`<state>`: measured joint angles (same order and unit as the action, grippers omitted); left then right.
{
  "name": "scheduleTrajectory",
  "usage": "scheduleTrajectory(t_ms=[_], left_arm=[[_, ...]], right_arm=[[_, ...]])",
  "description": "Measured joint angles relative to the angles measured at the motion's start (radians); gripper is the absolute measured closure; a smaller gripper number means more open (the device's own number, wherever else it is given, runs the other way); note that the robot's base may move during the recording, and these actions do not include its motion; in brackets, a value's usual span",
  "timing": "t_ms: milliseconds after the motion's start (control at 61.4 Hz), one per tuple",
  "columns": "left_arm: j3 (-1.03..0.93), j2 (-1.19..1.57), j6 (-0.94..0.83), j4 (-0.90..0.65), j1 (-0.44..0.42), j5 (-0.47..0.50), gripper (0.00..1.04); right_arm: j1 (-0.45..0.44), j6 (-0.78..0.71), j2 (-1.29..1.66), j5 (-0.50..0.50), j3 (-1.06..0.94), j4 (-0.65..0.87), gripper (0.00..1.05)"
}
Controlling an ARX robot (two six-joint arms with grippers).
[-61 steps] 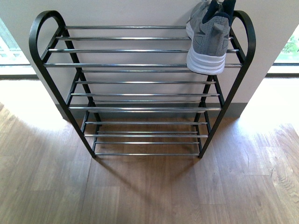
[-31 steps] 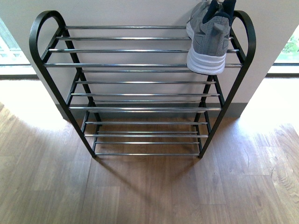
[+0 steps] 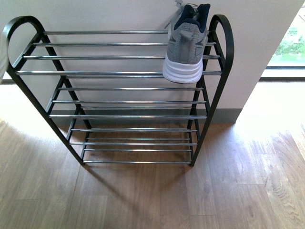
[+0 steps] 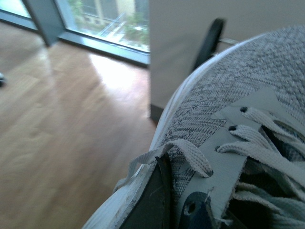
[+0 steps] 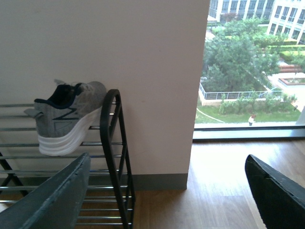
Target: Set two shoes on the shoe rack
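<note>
One grey knit shoe (image 3: pixel 183 47) with a thick white sole stands on the top tier of the shoe rack (image 3: pixel 119 73), at its right end, heel toward me. The right wrist view shows that shoe (image 5: pixel 66 117) from the side, beside the rack's black arch (image 5: pixel 114 143). My right gripper (image 5: pixel 164 200) hangs open to the right of the rack, with the rack's end, wall and floor showing between its fingers. The other shoe (image 4: pixel 224 95) fills the left wrist view, laces up, and my left gripper (image 4: pixel 174 205) is shut on its upper by the eyelets. Neither arm shows in the front view.
The rack stands against a pale wall (image 3: pixel 119 14) on a wooden floor (image 3: pixel 152 195). A floor-level window (image 3: pixel 288 47) lies to the right of the wall. Another window (image 4: pixel 105 24) shows in the left wrist view, with the rack's arch (image 4: pixel 209 40) behind the held shoe.
In the front view the rack and the shoe on it now sit further left and a little lower in the picture; the view has swung to the right. The shoe keeps its place on the rack.
</note>
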<state>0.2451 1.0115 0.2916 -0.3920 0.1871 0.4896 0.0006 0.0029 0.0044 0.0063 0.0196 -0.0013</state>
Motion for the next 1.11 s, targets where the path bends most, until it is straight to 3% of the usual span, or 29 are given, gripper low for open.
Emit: scheduleTrajectory(t_ms=[98, 147, 375, 652, 1075, 1108], left_arm=[[0.196, 0.204, 0.169, 0.005, 0.084, -0.092, 1.03], [0.391, 0.385, 0.277, 0.050, 0.131, -0.150, 1.03], [0.888, 0.840, 0.397, 0.212, 0.199, -0.241, 1.03], [1.213, 1.094, 0.444, 0.357, 0.229, -0.293, 1.03], [1.513, 1.321, 0.515, 0.475, 0.224, -0.305, 1.03], [1.524, 1.321, 0.515, 0.493, 0.225, -0.305, 0.98]], right_arm=[[0.000, 0.000, 0.000, -0.006, 0.000, 0.000, 0.09], [0.000, 0.000, 0.000, -0.005, 0.000, 0.000, 0.09], [0.000, 0.000, 0.000, -0.005, 0.000, 0.000, 0.09], [0.000, 0.000, 0.000, -0.006, 0.000, 0.000, 0.09], [0.000, 0.000, 0.000, -0.006, 0.000, 0.000, 0.09], [0.000, 0.000, 0.000, -0.005, 0.000, 0.000, 0.09]])
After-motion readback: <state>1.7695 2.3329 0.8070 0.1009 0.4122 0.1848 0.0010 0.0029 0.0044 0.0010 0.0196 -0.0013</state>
